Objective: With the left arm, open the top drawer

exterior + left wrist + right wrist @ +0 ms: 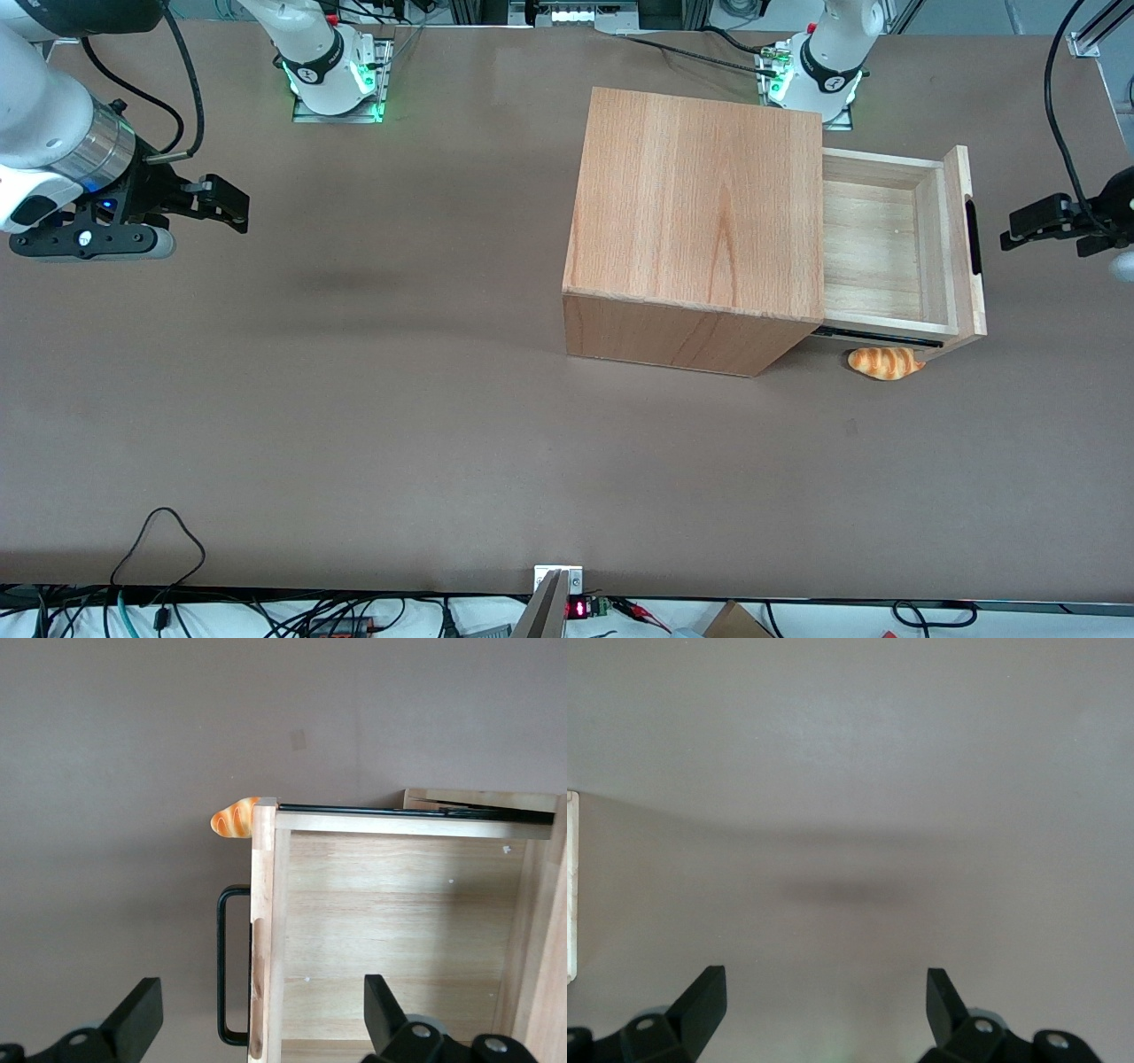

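Observation:
The top drawer (pixel 877 248) stands pulled out of the light-wood cabinet (pixel 700 204) toward the working arm's end of the table, its pale plank inside bare. Its front panel (pixel 961 239) carries a slim black bar handle (pixel 974 235). The left arm's gripper (pixel 1019 229) hangs just off the handle, apart from it, open and holding nothing. In the left wrist view the drawer (pixel 399 921) and handle (pixel 221 966) lie below the gripper (pixel 261 992), whose black fingers (pixel 142 1010) stand wide apart, one to each side of the front panel.
A small orange croissant-shaped bread (pixel 884 361) lies on the brown table (pixel 354 399) under the drawer's corner nearer the front camera; it also shows in the left wrist view (pixel 232 819). The arm bases (pixel 819 75) stand at the table's edge farthest from the front camera.

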